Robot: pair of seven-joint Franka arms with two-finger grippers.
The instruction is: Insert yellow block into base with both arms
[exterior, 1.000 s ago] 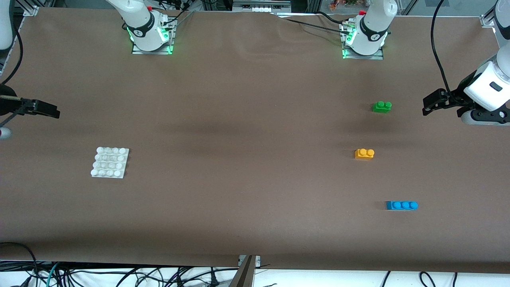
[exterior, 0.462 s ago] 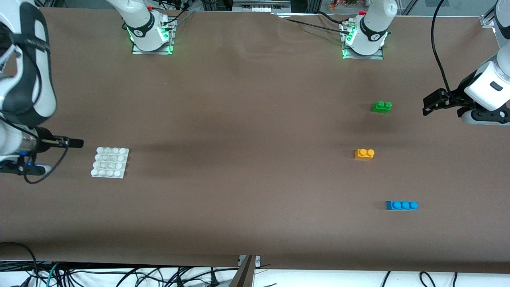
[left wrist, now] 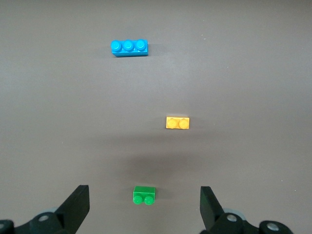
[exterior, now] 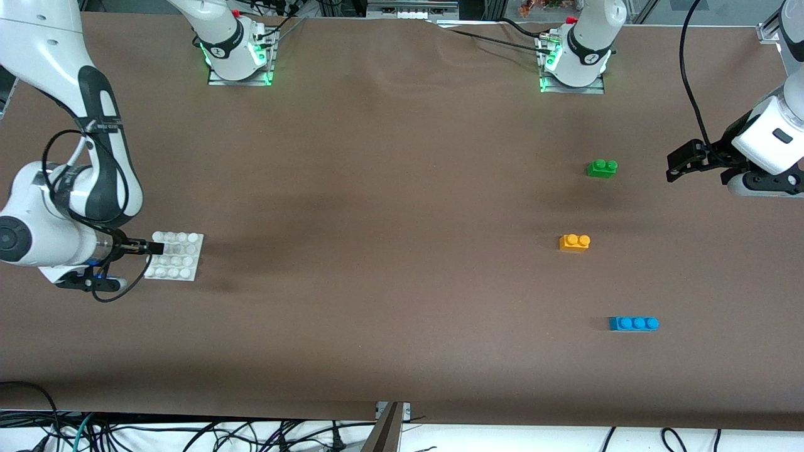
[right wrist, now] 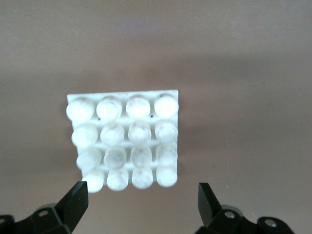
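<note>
Both arms were white, jointed units with grey round joints. The right arm carried a black band along its forearm and a loop of black cable running back from the right gripper. The left arm showed a small dark marking on its white wrist housing, with a black cable rising from just above the left gripper. Each gripper was black; in the wrist views its fingers were wedge-shaped, with grey round fasteners at their roots. Green lights glowed at both bases.
</note>
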